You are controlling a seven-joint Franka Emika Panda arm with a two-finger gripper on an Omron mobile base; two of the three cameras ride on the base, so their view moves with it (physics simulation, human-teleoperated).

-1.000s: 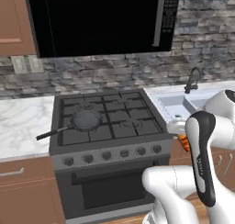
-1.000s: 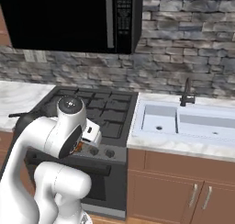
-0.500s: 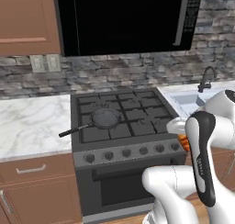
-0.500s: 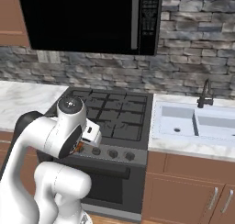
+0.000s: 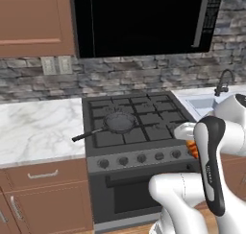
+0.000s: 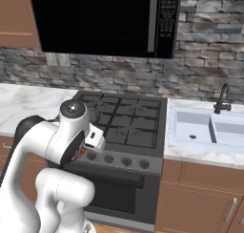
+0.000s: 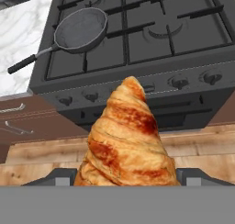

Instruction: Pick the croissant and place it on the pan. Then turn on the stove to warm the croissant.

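My tool [image 7: 126, 179] grips the croissant [image 7: 127, 138] in front of the stove [image 7: 137, 44], the pastry standing up between my two dark tips with its pointed end toward the range. The jaws are partly parted, pressed on the croissant's wide lower body, so I am holding it rather than hovering over it. In the left base view a sliver of orange pastry [image 5: 192, 148] shows beside my forearm, just off the stove's front right corner and level with the knob row.

What the coming move turns on, as I judge it: the pan [image 7: 81, 29] lies ahead of my tool and off to the left, on the front left burner, well apart from the croissant. The whole front edge of the stove and its knob row [image 7: 137, 91] lie between us. The pan's long black handle [image 7: 30, 61] runs out to the left and toward me, over the stove's edge above the marble tabletop [image 7: 23, 30], so the handle points away from my likely path and the open bowl faces me. The pan [image 5: 119, 122] looks empty, and I see no flame at any burner; placing the croissant comes first, the knob after.
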